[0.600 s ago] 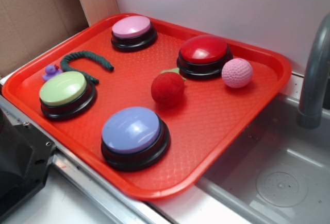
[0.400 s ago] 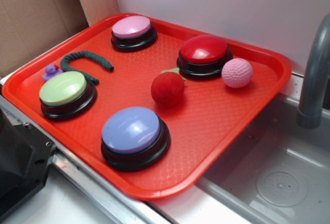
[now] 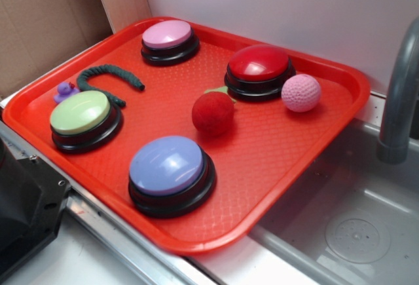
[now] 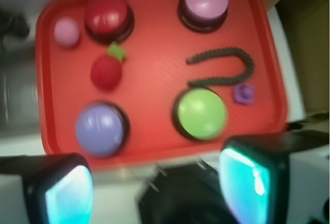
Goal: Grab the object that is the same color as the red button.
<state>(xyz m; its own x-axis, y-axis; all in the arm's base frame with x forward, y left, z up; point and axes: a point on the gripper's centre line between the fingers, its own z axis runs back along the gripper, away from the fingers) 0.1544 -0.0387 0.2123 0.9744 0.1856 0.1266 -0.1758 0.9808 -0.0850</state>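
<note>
A fuzzy dark-red ball (image 3: 213, 113) with a small green leaf lies mid-tray; it also shows in the wrist view (image 4: 106, 72). The glossy red dome button (image 3: 259, 70) on a black base stands just behind it, also seen in the wrist view (image 4: 106, 14). My gripper (image 4: 154, 188) shows only in the wrist view, blurred, high above the tray's near edge. Its two cyan-padded fingers (image 4: 246, 183) stand wide apart with nothing between them. In the exterior view the gripper is out of frame.
On the red tray (image 3: 294, 147): a pink dimpled ball (image 3: 301, 92), pink button (image 3: 169, 40), green button (image 3: 84, 118), lilac-blue button (image 3: 170, 173), dark curved cord (image 3: 108, 75), small purple toy (image 3: 64, 91). A sink (image 3: 353, 219) and grey faucet (image 3: 399, 95) lie right. Black robot base (image 3: 23, 213) sits front left.
</note>
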